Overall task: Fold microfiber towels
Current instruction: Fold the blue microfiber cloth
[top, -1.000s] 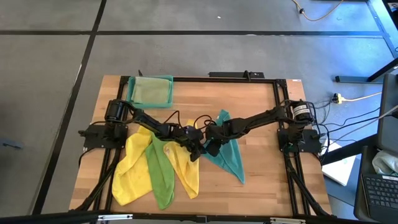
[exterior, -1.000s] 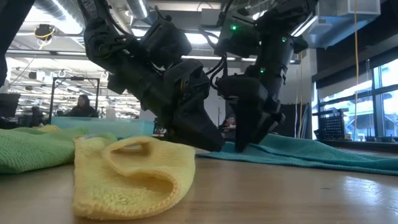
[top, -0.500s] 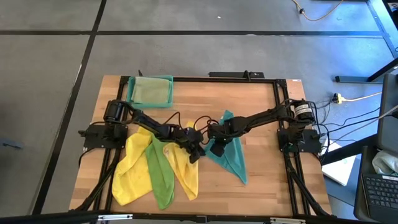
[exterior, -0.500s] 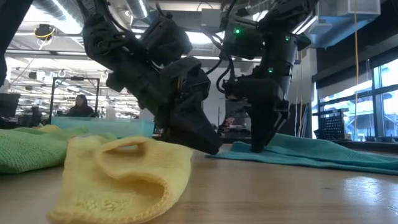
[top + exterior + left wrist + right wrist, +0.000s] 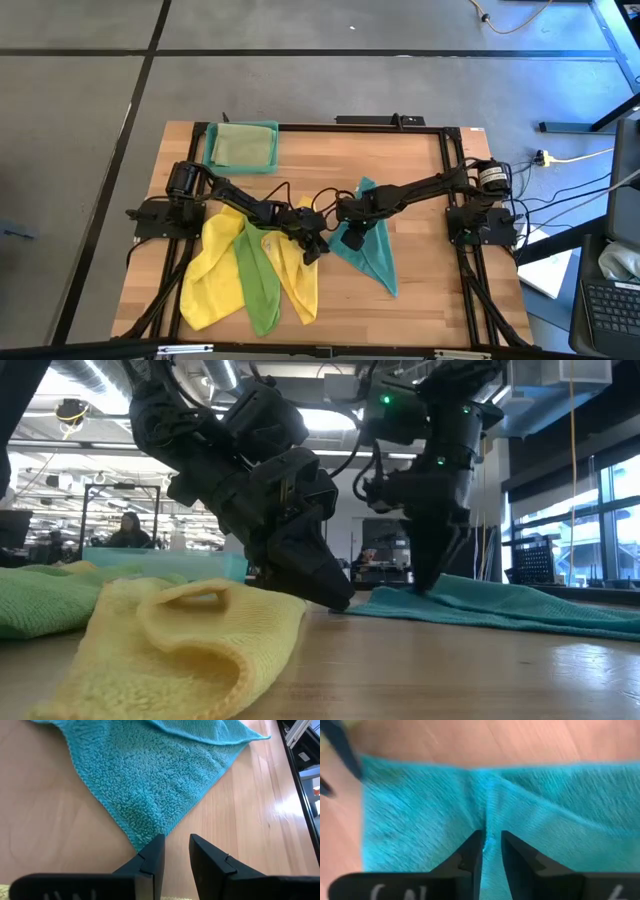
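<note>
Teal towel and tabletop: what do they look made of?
Teal towel: soft knitted or looped pile cloth, matte, likely microfiber; nubby loops and a stitched hem show in the left wrist view, and it lies limp with a ridge pinched up at the right gripper.
Tabletop: looks like wood planks with visible grain, smooth with a slight sheen; it could be a laminate.

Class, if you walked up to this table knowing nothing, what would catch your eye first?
Both dark arms meet mid-table: the right gripper pinches a ridge of the teal towel, the left gripper sits at its corner. Left of them lie two yellow towels and a bright green one.
</note>
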You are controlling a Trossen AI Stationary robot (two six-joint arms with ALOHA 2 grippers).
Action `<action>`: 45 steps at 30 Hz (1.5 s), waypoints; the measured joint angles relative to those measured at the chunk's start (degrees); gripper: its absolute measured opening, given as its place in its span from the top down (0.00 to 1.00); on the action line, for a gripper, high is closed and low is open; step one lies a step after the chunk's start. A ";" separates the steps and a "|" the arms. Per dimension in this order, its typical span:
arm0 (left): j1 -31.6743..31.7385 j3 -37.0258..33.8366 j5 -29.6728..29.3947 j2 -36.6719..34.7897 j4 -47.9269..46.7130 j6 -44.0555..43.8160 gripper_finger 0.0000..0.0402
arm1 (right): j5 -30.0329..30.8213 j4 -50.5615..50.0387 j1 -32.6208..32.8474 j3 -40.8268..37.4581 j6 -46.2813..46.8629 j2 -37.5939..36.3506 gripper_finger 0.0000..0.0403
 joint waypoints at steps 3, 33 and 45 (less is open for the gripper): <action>-0.05 0.00 0.11 -0.01 -0.32 0.35 0.80 | 0.11 -0.89 0.00 -0.02 -0.04 0.00 0.88; -0.01 0.00 4.54 -0.31 -2.82 1.41 0.80 | 1.89 -30.75 0.31 -13.40 25.43 -17.77 0.99; 0.28 -0.11 7.34 -3.61 -8.62 -3.91 0.80 | -1.93 -40.90 5.56 -18.61 31.90 -18.03 0.96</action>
